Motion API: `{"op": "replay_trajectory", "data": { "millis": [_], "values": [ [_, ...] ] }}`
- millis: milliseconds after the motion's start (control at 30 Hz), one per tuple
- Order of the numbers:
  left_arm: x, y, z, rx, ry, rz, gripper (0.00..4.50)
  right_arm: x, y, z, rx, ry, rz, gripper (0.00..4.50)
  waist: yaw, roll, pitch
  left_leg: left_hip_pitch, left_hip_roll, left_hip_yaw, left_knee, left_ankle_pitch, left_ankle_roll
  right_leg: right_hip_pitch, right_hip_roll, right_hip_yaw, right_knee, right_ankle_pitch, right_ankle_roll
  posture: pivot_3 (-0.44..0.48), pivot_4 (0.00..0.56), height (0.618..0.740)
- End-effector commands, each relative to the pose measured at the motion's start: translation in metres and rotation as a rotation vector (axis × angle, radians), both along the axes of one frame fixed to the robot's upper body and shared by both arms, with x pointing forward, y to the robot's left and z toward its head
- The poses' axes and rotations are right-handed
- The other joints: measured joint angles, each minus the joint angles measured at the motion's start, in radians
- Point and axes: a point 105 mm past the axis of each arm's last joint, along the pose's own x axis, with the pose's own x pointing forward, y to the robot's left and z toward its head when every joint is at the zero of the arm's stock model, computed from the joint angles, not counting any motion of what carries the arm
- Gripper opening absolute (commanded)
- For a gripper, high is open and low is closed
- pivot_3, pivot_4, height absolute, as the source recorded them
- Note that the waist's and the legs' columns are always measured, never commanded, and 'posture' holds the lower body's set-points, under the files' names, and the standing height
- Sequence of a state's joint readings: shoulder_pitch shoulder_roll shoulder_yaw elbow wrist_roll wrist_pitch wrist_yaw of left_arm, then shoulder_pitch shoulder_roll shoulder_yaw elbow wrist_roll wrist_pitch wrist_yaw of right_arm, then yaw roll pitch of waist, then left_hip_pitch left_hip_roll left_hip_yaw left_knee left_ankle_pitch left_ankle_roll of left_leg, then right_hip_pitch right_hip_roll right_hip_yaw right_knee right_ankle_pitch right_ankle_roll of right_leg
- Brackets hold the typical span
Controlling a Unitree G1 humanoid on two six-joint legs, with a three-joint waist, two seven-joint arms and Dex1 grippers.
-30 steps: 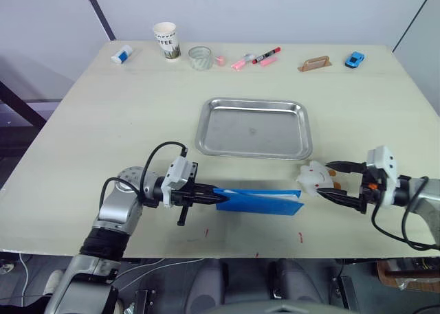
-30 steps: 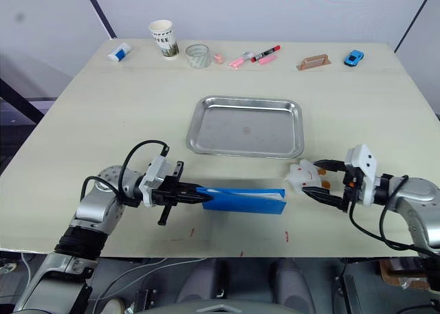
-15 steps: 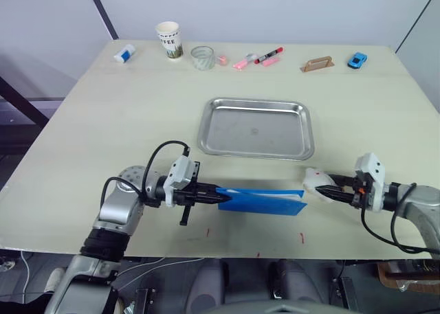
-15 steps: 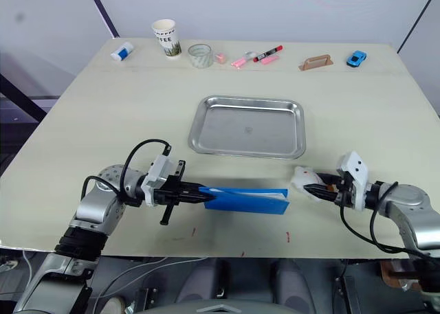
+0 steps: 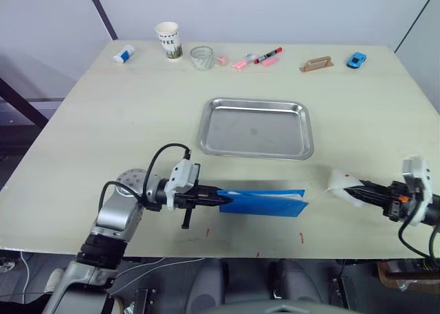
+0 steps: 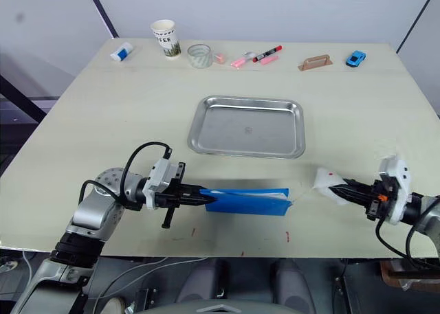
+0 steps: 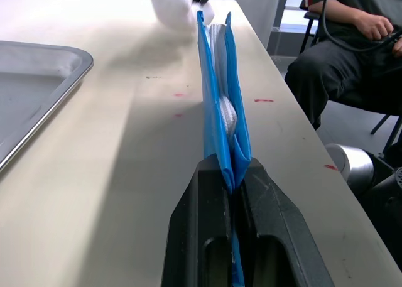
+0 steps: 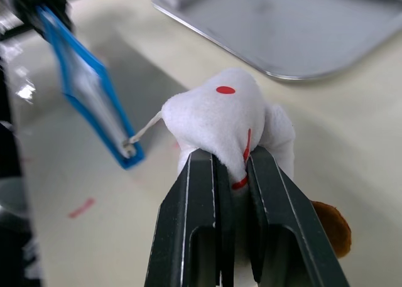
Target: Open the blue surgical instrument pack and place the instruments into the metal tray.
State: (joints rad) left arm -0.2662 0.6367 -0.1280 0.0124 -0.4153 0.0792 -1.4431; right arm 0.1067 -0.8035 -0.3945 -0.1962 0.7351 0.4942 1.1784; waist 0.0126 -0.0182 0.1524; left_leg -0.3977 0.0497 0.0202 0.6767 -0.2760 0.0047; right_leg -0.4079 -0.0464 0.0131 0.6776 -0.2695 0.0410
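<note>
- Pack [image 5: 262, 201]: soft, light fabric, on edge near tray [image 5: 256, 127]; hold by ends.
- Left gripper [image 5: 216, 199]: clamped on pack's left end.
- Right gripper [image 5: 354, 189]: pinching white plush pull [image 8: 225, 120], tethered to pack's right end.

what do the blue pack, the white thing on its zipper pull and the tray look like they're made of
Blue surgical instrument pack: looks like woven fabric, matte, with a pale padded lining showing in the left wrist view.
White plush charm: soft fuzzy cloth, likely stuffed; it dents between the right gripper fingers.
Metal tray: polished steel by its look, mirror-like sheen and raised rim.
</note>
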Motion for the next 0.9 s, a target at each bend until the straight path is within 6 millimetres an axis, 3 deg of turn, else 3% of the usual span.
{"op": "replay_trajectory", "data": {
  "millis": [33,333,533,900],
  "values": [
    [-0.004,-0.004,-0.004,0.016,-0.008,-0.018,0.0,-0.004,0.009,0.034,0.082,-0.075,0.04,0.01,0.0,0.0,0.0,0.0,0.0,0.0,0.0,0.0,0.0,0.0,0.0,0.0,0.0,0.0,0.0,0.0,0.15,0.737],
    [-0.004,-0.006,-0.009,0.019,-0.009,-0.026,0.0,-0.01,0.048,0.063,0.266,-0.059,0.141,0.01,0.001,0.0,0.0,0.0,-0.001,-0.001,0.0,0.0,0.0,0.001,0.0,0.001,0.0,0.0,0.0,0.0,0.15,0.737],
    [-0.003,-0.01,-0.009,0.011,-0.011,-0.033,0.0,-0.006,0.091,0.07,0.174,-0.108,0.27,0.01,0.002,0.0,0.0,0.0,-0.001,-0.002,0.0,0.0,0.0,0.001,0.0,0.0,0.0,0.0,0.0,0.0,0.15,0.737],
    [-0.001,-0.018,-0.009,-0.014,-0.013,-0.055,0.0,0.012,0.155,0.051,-0.088,-0.252,0.479,0.01,0.003,0.0,0.0,0.0,-0.001,-0.002,0.0,0.0,0.0,0.001,0.0,0.0,-0.001,0.0,0.0,0.0,0.15,0.737]
  ]
}}
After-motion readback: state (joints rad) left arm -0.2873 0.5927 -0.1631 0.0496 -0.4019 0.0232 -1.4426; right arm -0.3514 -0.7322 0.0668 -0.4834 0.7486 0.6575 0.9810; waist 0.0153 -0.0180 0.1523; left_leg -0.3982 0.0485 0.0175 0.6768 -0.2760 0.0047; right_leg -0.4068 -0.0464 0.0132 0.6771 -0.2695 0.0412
